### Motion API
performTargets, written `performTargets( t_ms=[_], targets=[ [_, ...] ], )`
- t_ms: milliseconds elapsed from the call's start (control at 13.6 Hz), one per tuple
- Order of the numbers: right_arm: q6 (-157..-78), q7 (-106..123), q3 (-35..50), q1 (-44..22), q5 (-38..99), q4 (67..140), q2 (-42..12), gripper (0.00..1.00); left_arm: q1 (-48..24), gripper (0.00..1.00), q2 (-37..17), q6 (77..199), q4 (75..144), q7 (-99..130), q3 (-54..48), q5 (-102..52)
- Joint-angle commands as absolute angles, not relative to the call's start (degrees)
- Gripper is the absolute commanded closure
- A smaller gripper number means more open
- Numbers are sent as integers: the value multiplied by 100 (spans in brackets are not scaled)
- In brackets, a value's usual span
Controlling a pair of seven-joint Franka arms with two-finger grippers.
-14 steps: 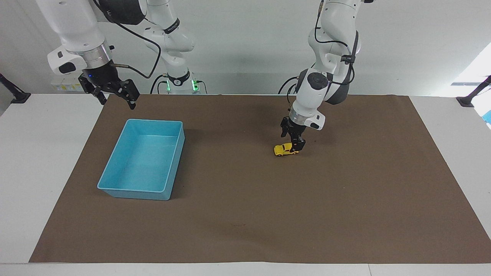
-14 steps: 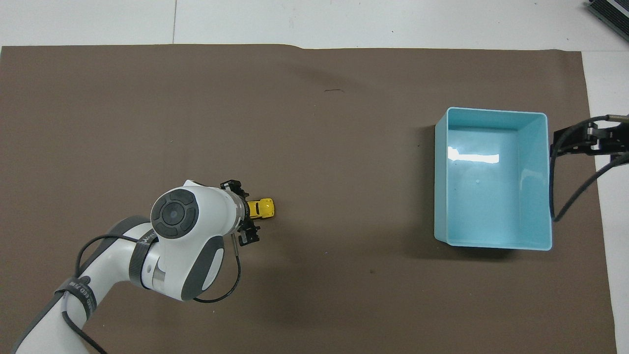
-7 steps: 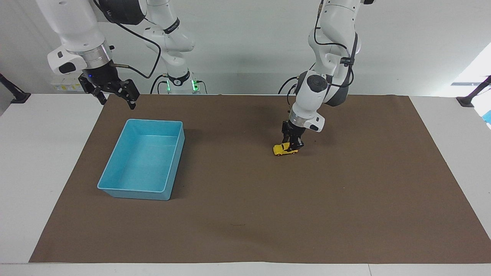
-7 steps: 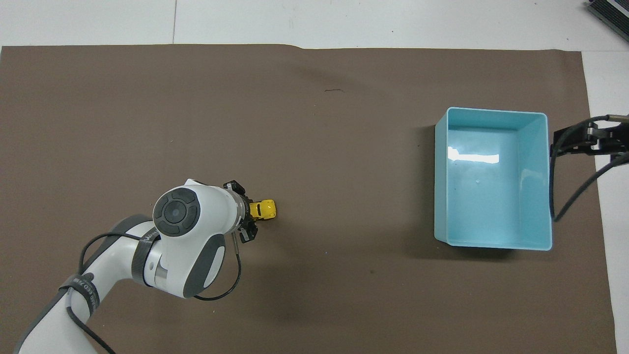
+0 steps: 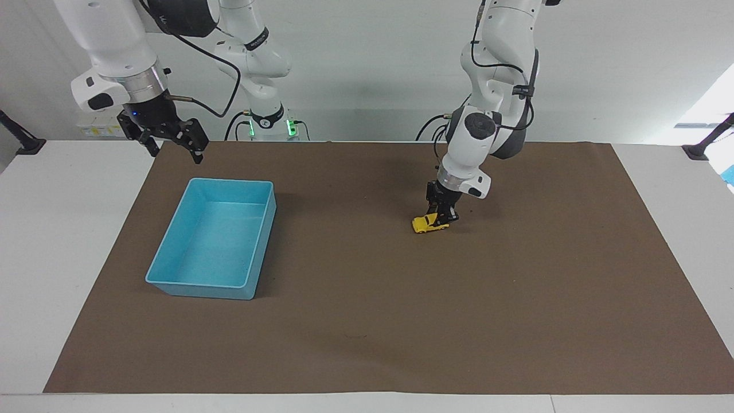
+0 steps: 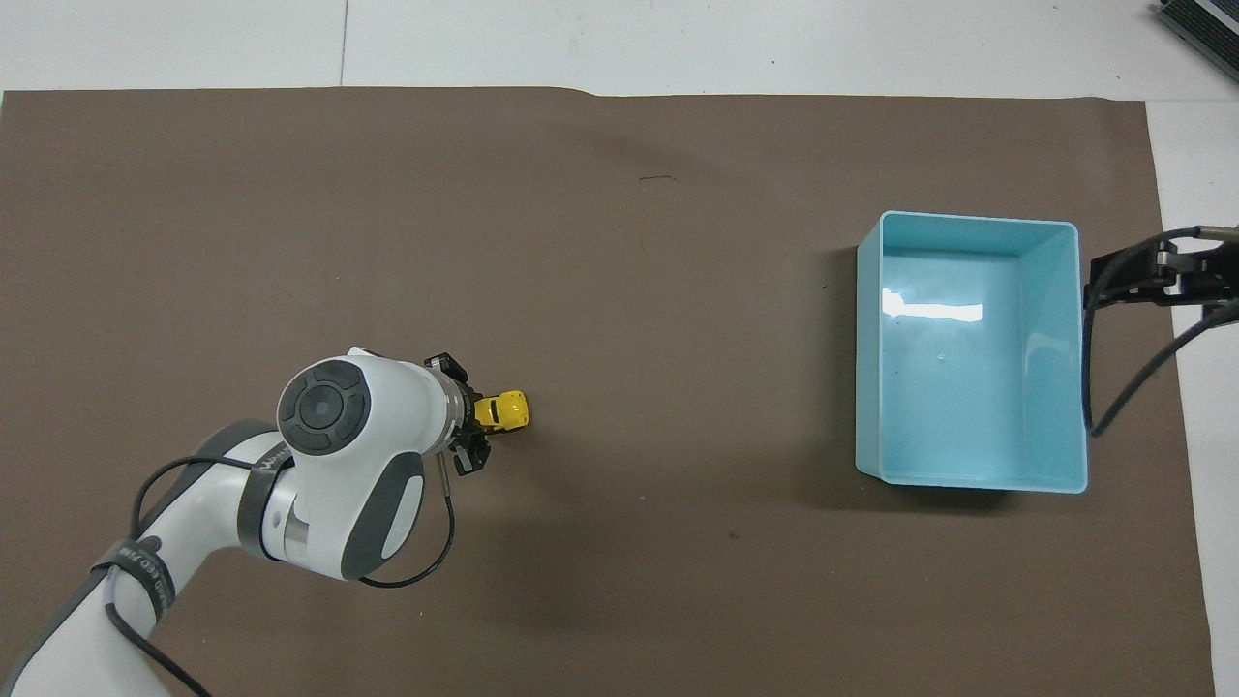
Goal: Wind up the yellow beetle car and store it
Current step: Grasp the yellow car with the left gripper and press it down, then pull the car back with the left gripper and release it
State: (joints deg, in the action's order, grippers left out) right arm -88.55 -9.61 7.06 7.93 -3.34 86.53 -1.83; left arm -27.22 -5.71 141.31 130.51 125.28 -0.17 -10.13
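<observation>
The yellow beetle car point(image 5: 427, 224) point(image 6: 505, 411) rests on the brown mat, toward the left arm's end of the table. My left gripper point(image 5: 442, 217) point(image 6: 473, 418) is down at the mat and shut on the car's rear end; the car's front sticks out past the fingers toward the right arm's end. The left wrist leaves the grasp point in view from overhead. My right gripper point(image 5: 170, 142) point(image 6: 1152, 276) hangs open and waits above the mat's corner, beside the light blue bin point(image 5: 172, 284) point(image 6: 968, 481).
The blue bin holds nothing and sits toward the right arm's end of the table. A brown mat point(image 5: 367, 332) covers most of the white table point(image 5: 46, 241). A cable point(image 6: 1123, 387) trails from the right gripper next to the bin.
The left gripper has closed on the car's rear. It then dragged the car a short way along the mat toward the left arm's end. The right arm has stayed still.
</observation>
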Motion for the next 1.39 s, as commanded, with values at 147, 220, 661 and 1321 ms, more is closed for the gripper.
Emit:
performTargets(
  t_ms=[147,220,661,1321],
  targets=[
    [-8983,-940,721,844,-264,8833,-44,0,-2006,75,-528,14080,13420,11709,35,-1011],
    [-8991,-940,721,844,-264,8833,-44,0,-1865,75,-519,14054,13464,11516,44,-1011],
    [-8982,-940,721,844,-264,8833,-44,0,-1547,65,-527,13957,13430,11303,53,-1002],
    [-8991,-966,712,853,-264,8833,-44,0,-1590,0,-615,13148,12560,11566,35,-1002]
  ],
)
